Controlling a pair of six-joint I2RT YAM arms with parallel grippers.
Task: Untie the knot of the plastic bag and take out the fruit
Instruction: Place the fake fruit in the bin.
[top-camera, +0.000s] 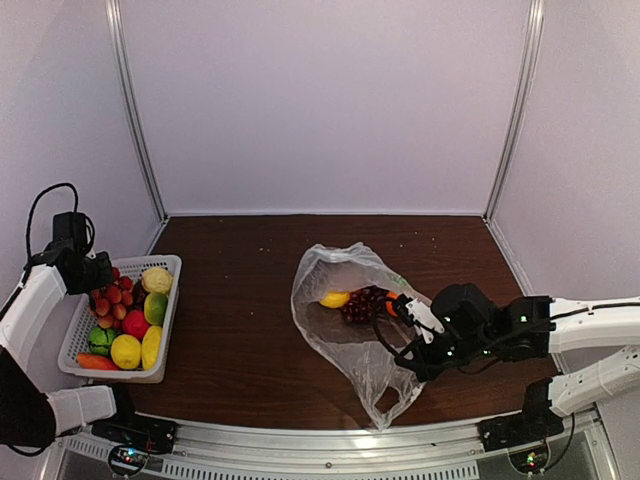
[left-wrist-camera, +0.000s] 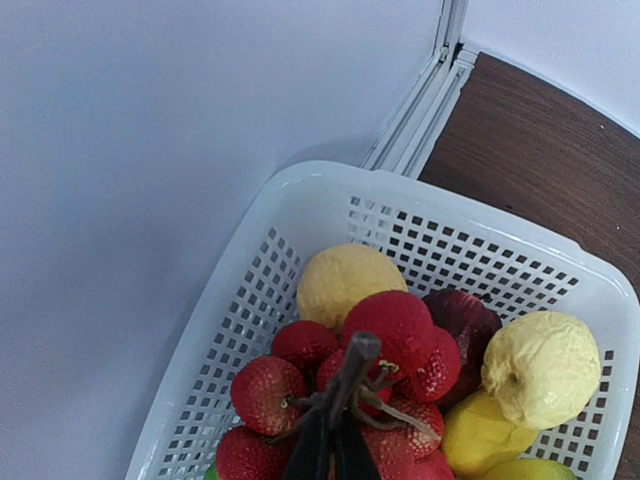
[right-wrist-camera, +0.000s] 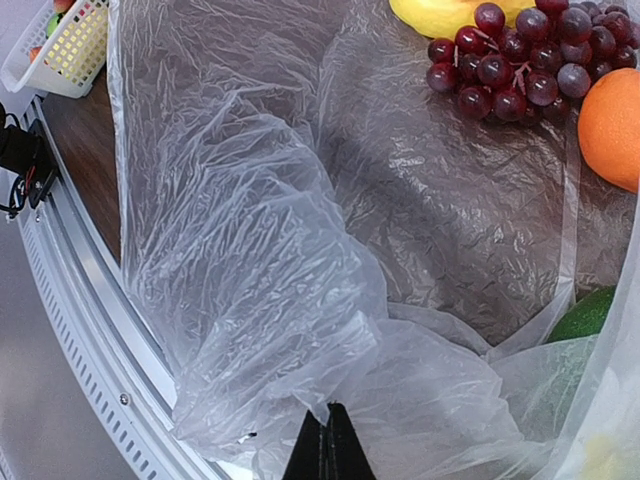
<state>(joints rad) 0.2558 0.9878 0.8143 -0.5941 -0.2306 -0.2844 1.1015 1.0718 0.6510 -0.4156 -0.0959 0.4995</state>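
The clear plastic bag (top-camera: 345, 275) lies crumpled in the middle of the table, and I make out no knot. Inside it lie a yellow fruit (top-camera: 335, 299), dark grapes (top-camera: 362, 303) and an orange (top-camera: 390, 305). My right gripper (top-camera: 405, 355) is at the bag's near right side, shut on a fold of its film (right-wrist-camera: 300, 330); the wrist view also shows the grapes (right-wrist-camera: 520, 60), the orange (right-wrist-camera: 612, 125) and a green lime (right-wrist-camera: 590, 315). My left gripper (left-wrist-camera: 335, 418) is shut on the stem (left-wrist-camera: 357, 358) of a red fruit bunch (left-wrist-camera: 400, 330) over the white basket (left-wrist-camera: 300, 200).
The white slotted basket (top-camera: 168, 262) stands at the table's left edge against the wall and holds yellow, green and red fruit and an orange carrot-shaped piece (top-camera: 95, 361). A metal rail (top-camera: 330, 440) runs along the near edge. White walls close in the back and sides.
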